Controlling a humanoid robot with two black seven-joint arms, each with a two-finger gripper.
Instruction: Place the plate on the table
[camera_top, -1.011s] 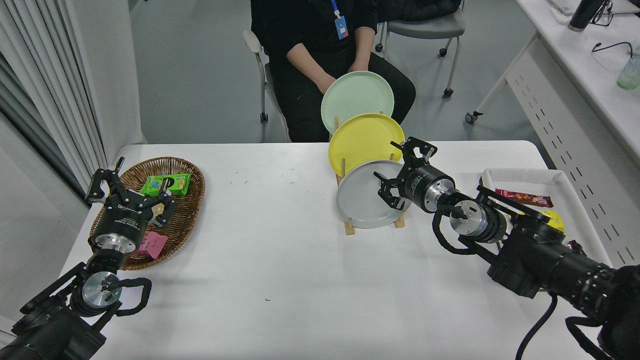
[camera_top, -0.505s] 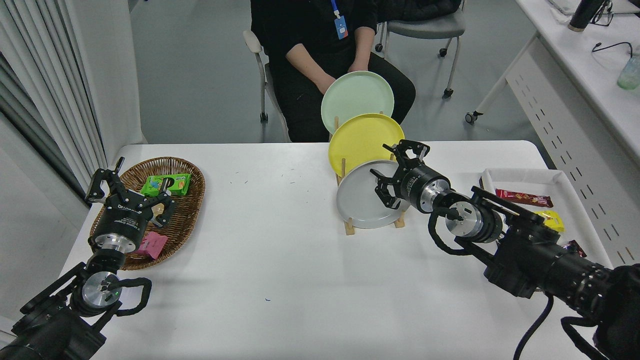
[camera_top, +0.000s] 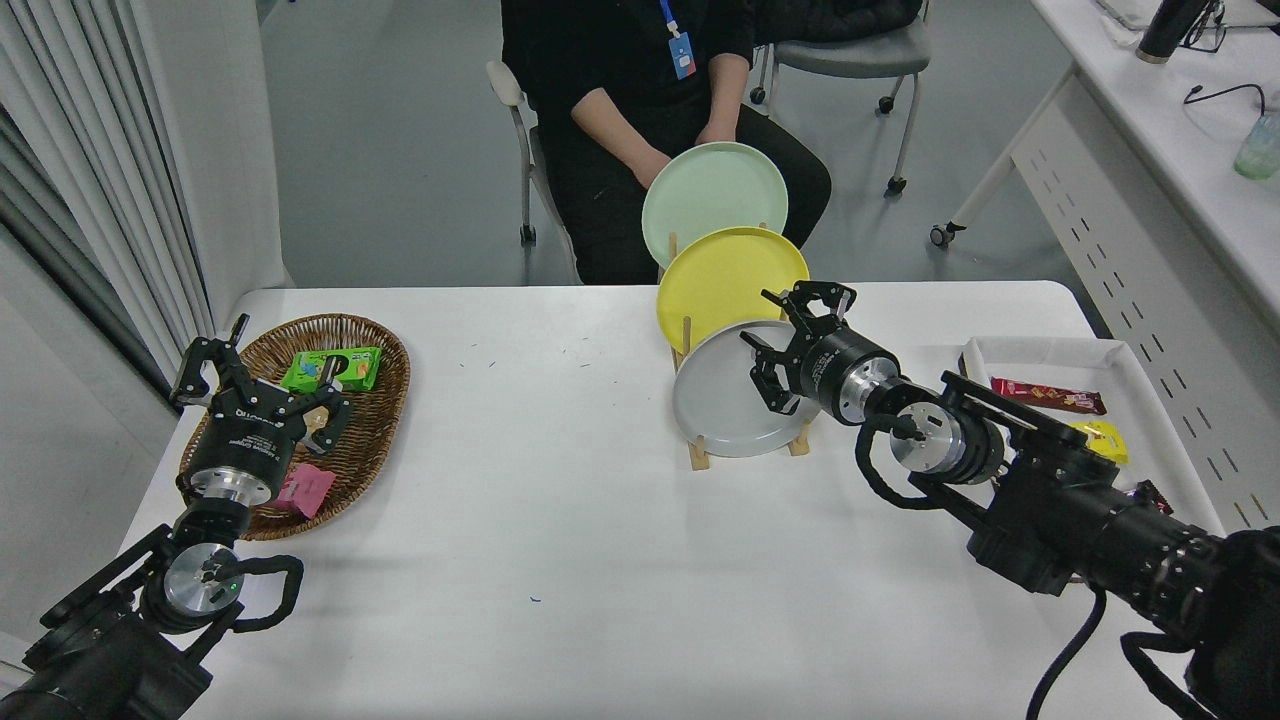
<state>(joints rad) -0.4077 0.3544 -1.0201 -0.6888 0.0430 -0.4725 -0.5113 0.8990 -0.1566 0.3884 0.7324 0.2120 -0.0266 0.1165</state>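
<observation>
The light-grey plate (camera_top: 720, 400) stands on edge in the front slot of a wooden rack (camera_top: 700, 455) on the white table (camera_top: 560, 520). A yellow plate (camera_top: 725, 280) and a pale mint-green plate (camera_top: 712, 195) stand behind it in the same rack. My right gripper (camera_top: 785, 335) is open, with its fingers spread around the grey plate's upper right rim. My left gripper (camera_top: 255, 375) is open and parked at the lower left, over a wicker basket.
A wicker basket (camera_top: 375, 440) with snack packs sits at the left. A white tray (camera_top: 1120, 365) with snack bars sits at the right. A person sits at the far side behind the rack, hands (camera_top: 655, 165) near the mint plate.
My right gripper has stayed about where it was, straddling the grey plate's upper right rim, and its fingers have moved closer together. The left arm has not moved.
</observation>
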